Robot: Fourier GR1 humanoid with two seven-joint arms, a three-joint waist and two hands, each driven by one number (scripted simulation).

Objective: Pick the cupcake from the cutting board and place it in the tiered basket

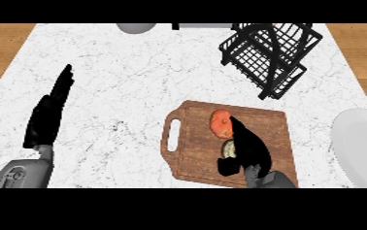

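1. Worktop (129, 93): white marbled surface carrying everything listed below. Risk, as a judgement: only a short carry lies between the board and the basket, and a cupcake held off-centre could tip out on the way.

2. Cutting board (272, 127): wooden, with a handle slot on its left side, lying near the lower middle of the view. Risk: a sideways nudge from the hand could slide the cupcake or its neighbour across the wood.

3. Tiered basket (269, 54): black wire, standing at the upper right, close behind the board's far right corner. Risk: the wire rims could catch the hand on entry if the approach comes in low.

4. Left hand (50, 112): at the left edge, fingers straight, holding nothing, resting.

5. Right hand (247, 146): over the board, fingers extended toward the upper left, thumb low near the board's front edge. The fingers appear largely straight and not yet closed round anything.

6. Orange-red item (220, 121): round, on the board, just beyond the fingertips. Risk: it sits close enough to be taken or knocked in error.

7. Cupcake (228, 148): pale, only partly visible, on the board at the left edge of the right hand, tucked against the fingers and mostly hidden by them. Whether they touch it cannot be told.
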